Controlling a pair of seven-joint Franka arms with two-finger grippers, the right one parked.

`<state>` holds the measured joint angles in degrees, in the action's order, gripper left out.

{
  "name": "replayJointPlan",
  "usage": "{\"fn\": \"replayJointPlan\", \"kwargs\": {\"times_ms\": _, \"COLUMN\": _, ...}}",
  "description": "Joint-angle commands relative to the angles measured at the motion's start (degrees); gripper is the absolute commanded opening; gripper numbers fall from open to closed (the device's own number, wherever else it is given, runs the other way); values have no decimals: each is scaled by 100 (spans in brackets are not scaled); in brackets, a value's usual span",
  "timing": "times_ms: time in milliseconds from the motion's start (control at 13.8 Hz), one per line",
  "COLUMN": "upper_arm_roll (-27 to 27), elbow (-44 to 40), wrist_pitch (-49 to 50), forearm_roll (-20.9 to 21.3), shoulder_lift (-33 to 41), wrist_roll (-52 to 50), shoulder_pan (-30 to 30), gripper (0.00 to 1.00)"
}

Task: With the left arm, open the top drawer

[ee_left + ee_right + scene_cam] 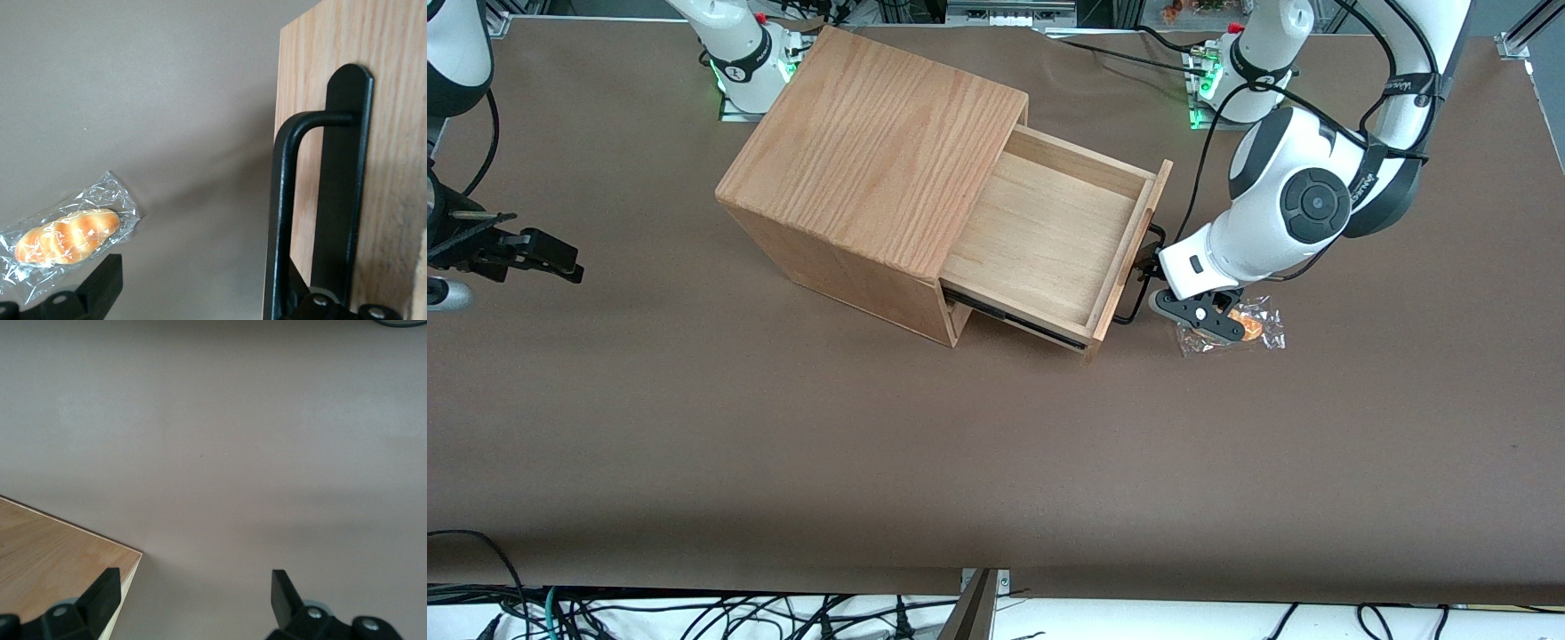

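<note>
**End effector at the handle, drawer nearly out**

End effector (193, 293) sits right at the drawer front with fingers spread apart, clamped on nothing. Straddles the handle bar, which runs down between the two fingers close to one of them. Cannot tell whether that finger touches the bar.

Finds the top drawer (1049, 240) standing well out of the cabinet (880, 151), most of its pale floor bare and uncovered. Points its front toward the working arm's end of the surface (783, 427). Carries the thin black handle (283, 220) on that front, where the left arm (1280, 213) reaches in low from the side.

Reads as the last stretch of the pull, or the moment just after it: opening looks largely done. Leaves only a small part of the tray inside the cabinet, by the look of the front view.

Calls next for one of two things. Either a short further draw straight along the drawer's slide, kept level so the tray does not bind or tip, or a clean exit: slide off the bar sideways, then back away without dragging the front along.

Needs care on the way out with the wrapped bun (67, 237), lying on the surface just beside the end effector and nearer to the front camera than the wrist. Risks brushing the crinkled wrapper if the retreat goes low.
</note>
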<state>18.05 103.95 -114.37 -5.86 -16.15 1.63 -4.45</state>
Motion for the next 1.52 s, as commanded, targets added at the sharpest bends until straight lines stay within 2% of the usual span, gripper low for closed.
{"fn": "replayJointPlan", "kwargs": {"times_ms": 0, "upper_arm_roll": -170, "elbow": 73, "wrist_pitch": 90, "forearm_roll": 323, "shoulder_lift": 262, "wrist_roll": 145, "shoulder_pan": 58, "gripper": 100}}
{"fn": "replayJointPlan", "kwargs": {"times_ms": 435, "upper_arm_roll": -161, "elbow": 99, "wrist_pitch": 81, "forearm_roll": 253, "shoulder_lift": 86, "wrist_roll": 110, "shoulder_pan": -21, "gripper": 100}}
{"fn": "replayJointPlan", "kwargs": {"times_ms": 580, "upper_arm_roll": -161, "elbow": 90, "wrist_pitch": 81, "forearm_roll": -255, "shoulder_lift": 86, "wrist_roll": 109, "shoulder_pan": -30, "gripper": 100}}
{"fn": "replayJointPlan", "kwargs": {"times_ms": 725, "upper_arm_roll": -144, "elbow": 55, "wrist_pitch": 99, "forearm_roll": -424, "shoulder_lift": 130, "wrist_roll": 101, "shoulder_pan": -30, "gripper": 100}}
{"fn": "replayJointPlan", "kwargs": {"times_ms": 1304, "upper_arm_roll": -179, "elbow": -787, "wrist_pitch": 1380, "forearm_roll": -548, "shoulder_lift": 410, "wrist_roll": 83, "shoulder_pan": 31, "gripper": 100}}
{"fn": "replayJointPlan", "kwargs": {"times_ms": 1449, "upper_arm_roll": -450, "elbow": -1008, "wrist_pitch": 1802, "forearm_roll": -512, "shoulder_lift": 612, "wrist_roll": 74, "shoulder_pan": 49, "gripper": 100}}
